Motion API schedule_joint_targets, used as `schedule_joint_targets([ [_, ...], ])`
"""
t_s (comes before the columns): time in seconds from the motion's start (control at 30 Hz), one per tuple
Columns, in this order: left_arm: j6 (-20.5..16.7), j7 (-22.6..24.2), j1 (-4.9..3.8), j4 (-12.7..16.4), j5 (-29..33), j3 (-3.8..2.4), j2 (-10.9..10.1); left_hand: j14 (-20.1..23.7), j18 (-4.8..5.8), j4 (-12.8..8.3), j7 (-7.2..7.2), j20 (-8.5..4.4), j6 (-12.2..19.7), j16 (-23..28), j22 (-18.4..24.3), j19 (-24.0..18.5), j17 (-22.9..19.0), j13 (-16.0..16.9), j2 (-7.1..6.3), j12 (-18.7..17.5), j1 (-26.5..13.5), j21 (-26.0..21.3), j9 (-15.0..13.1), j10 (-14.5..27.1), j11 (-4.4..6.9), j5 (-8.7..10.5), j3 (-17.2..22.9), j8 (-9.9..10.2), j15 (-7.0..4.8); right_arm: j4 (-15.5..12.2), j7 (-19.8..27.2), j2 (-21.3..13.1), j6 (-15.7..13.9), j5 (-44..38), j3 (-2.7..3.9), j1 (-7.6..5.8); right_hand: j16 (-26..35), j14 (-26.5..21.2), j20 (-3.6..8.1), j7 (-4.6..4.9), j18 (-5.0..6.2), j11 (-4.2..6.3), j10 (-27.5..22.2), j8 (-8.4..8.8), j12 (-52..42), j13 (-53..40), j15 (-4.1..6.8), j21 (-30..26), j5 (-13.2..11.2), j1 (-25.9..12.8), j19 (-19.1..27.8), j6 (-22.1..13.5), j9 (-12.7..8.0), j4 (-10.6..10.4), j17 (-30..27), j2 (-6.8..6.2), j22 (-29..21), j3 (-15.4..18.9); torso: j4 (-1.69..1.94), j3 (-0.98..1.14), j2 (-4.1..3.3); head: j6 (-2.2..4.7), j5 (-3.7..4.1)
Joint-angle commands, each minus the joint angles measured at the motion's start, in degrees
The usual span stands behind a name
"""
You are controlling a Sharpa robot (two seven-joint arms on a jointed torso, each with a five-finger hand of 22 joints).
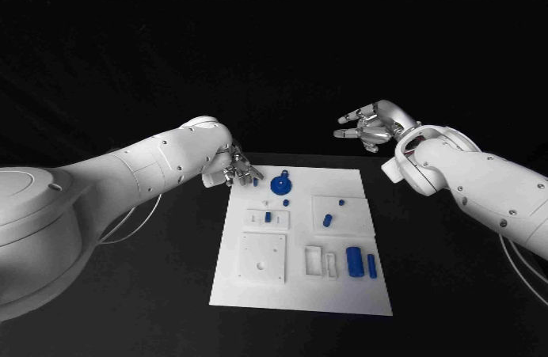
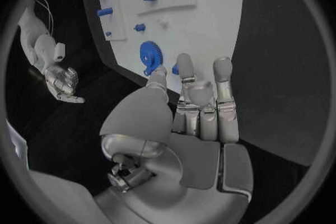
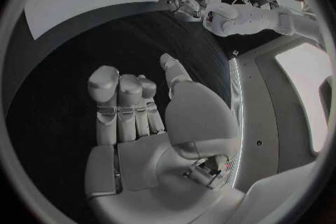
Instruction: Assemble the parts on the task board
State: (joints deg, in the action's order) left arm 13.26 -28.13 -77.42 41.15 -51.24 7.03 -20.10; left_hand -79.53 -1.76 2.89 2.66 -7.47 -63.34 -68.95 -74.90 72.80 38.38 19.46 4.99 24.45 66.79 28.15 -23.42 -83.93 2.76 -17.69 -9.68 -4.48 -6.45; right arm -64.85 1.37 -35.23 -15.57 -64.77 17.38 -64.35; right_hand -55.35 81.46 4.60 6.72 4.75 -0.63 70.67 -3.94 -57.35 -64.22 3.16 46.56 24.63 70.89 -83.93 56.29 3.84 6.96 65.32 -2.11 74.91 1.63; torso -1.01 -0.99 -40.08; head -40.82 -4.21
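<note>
Parts [image 1: 355, 260] sit on task board [image 1: 299, 298]; left hand [image 1: 235, 169] reaches for small blue piece [image 1: 256, 174] at far-left corner, fingers not yet clamped, lower slow. Right hand [image 1: 371, 126] fingers apart, empty.

Black table, matte surface.

The black table [image 1: 137, 294] runs dark and even on all visible sides of the work area, its top showing again as a broad dark band in the right wrist view [image 3: 105, 39] and along one side in the left wrist view [image 2: 280, 67]. Background beyond the far edge is black.
</note>
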Motion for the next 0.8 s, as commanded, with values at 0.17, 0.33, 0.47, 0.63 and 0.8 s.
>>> schedule_joint_targets([
  [0.17,0.5,1.1,0.01,-0.2,0.7,0.01,0.4,0.2,-0.36,-1.2,-0.14,0.13,-0.1,0.0,-1.1,-0.1,0.0,0.1,1.86,-0.3,1.1,0.1,0.1,-1.8,-0.25,-0.22,0.5,0.1,0.14,0.0,0.2,0.2,0.3,-0.5,0.02,0.01,0.2,-0.3,-0.19,0.09,0.93,0.01,-0.2,0.33,0.1,0.1,0.17,-0.2,0.3,-0.2,-2.1,0.3,-0.1,-0.1,-0.1,0.15,5.7,0.0,-0.02,-0.02,-0.03,0.00,0.02],
  [0.33,0.9,1.2,0.20,-0.4,0.8,0.08,0.6,0.2,-0.33,-2.0,-0.27,0.10,-0.3,-0.1,-1.1,-0.1,0.1,0.1,2.52,-0.3,2.2,0.1,0.0,-1.9,-0.22,-0.36,0.9,0.0,0.11,0.1,0.2,0.3,0.3,-0.5,0.02,0.01,0.1,-0.2,-0.18,0.08,0.90,0.03,-0.2,0.33,0.0,0.0,0.19,-0.1,0.3,-0.1,-2.2,0.3,-0.1,-0.1,0.0,0.13,5.8,-0.1,-0.06,-0.02,-0.07,-0.06,0.10],
  [0.47,1.0,1.3,0.43,-0.7,1.0,0.14,0.8,0.2,-0.33,-2.2,-0.27,0.12,-0.3,-0.1,-1.1,-0.1,0.1,0.1,2.61,-0.3,2.4,0.1,0.0,-1.9,-0.22,-0.34,0.9,0.0,0.12,0.1,0.2,0.4,0.3,-0.5,0.02,0.01,0.1,-0.2,-0.18,0.08,0.90,0.03,-0.2,0.33,0.0,0.0,0.19,-0.1,0.3,-0.1,-2.2,0.3,-0.1,-0.1,0.0,0.13,5.8,-0.1,-0.03,-0.04,-0.06,-0.09,0.15],
  [0.63,1.1,1.5,0.59,-1.0,1.2,0.20,0.9,0.2,-0.33,-2.5,-0.28,0.12,-0.3,-0.1,-1.1,-0.1,0.1,0.1,2.86,-0.2,2.6,0.2,0.0,-1.9,-0.24,-0.29,0.8,0.0,0.11,0.1,0.2,0.4,0.4,-0.5,0.02,0.01,0.1,-0.2,-0.18,0.08,0.90,0.03,-0.2,0.33,0.0,0.0,0.19,-0.1,0.3,-0.1,-2.2,0.3,-0.1,-0.1,0.0,0.13,5.8,-0.1,0.07,-0.02,-0.08,-0.18,0.21],
  [0.8,1.0,1.4,0.63,-1.4,1.2,0.23,1.0,0.2,-0.35,-2.7,-0.30,0.13,-0.4,-0.2,-1.1,-0.1,0.1,0.1,3.03,-0.2,2.7,0.2,-0.1,-1.9,-0.23,-0.31,0.7,0.0,0.12,0.1,0.2,0.4,0.4,-0.5,0.02,0.01,0.1,-0.2,-0.18,0.08,0.90,0.03,-0.2,0.33,0.0,0.0,0.19,-0.1,0.3,-0.1,-2.2,0.3,-0.1,-0.1,0.0,0.13,5.8,-0.1,0.01,-0.02,-0.07,-0.11,0.19],
])
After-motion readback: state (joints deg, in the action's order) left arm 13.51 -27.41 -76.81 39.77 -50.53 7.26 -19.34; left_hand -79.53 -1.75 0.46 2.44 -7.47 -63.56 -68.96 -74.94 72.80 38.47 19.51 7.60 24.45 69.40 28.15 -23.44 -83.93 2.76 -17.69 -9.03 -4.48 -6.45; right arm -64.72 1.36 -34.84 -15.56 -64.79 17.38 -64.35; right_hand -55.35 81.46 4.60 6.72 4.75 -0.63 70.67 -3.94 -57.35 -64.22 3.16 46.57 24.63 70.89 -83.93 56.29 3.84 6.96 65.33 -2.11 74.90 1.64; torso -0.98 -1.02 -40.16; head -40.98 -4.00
